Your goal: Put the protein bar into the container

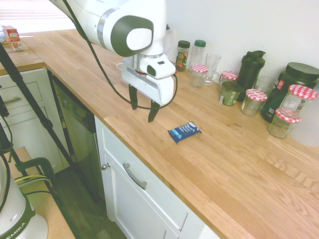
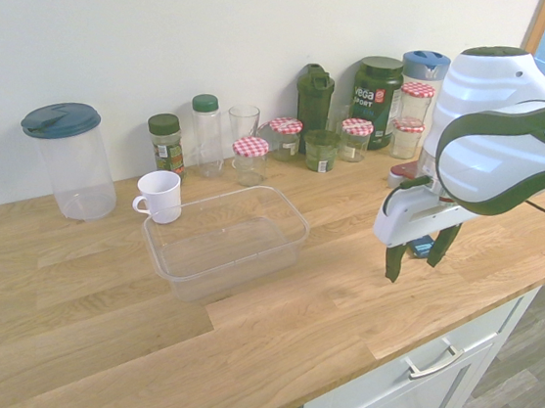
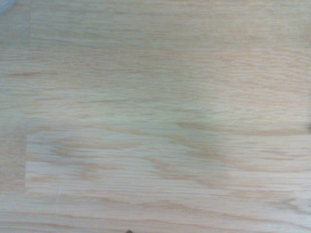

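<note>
we see the gripper (image 1: 143, 110) hanging above the wooden counter (image 1: 239, 164) with its jaws spread and nothing between them. the protein bar (image 1: 184, 132) lies flat on the counter near the front edge, apart from the fingers. the container (image 2: 225, 240) sits empty, well apart from the bar, beside a white cup (image 2: 160, 196). we judge the bar light, fairly stiff, its wrapper slick; pinching across its narrow width at mid-length should hold best.

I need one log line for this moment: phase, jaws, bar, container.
phase: approach | gripper: jaws open, empty, above worktop | dark blue wrapped protein bar: flat on wooden worktop | clear plastic rectangular container: empty
</note>
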Available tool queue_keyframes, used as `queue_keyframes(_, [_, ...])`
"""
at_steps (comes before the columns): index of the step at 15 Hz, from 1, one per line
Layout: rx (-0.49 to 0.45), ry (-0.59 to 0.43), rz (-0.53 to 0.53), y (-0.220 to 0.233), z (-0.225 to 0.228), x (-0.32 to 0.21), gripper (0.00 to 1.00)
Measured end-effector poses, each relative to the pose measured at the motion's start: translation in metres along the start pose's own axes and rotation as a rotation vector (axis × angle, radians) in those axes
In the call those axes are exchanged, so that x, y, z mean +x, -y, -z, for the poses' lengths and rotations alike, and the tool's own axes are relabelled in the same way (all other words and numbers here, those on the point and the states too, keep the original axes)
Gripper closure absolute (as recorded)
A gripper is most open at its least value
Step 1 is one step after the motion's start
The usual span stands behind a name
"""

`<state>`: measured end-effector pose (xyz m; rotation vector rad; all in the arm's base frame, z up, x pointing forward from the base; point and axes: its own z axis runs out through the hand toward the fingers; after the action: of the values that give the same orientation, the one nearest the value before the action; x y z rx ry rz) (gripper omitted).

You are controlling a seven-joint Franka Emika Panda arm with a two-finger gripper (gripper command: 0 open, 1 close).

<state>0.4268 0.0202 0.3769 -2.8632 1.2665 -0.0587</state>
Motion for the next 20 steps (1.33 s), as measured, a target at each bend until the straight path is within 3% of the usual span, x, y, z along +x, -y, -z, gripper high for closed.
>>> queue_keyframes(6, [0.007,-0.003,-0.024,-0.004,0.003,0.008,0.00])
queue_keyframes(10, [0.014,0.000,-0.081,-0.012,0.003,0.035,0.00])
queue_keyframes(20, [0.036,-0.036,-0.152,0.016,-0.003,0.114,0.00])
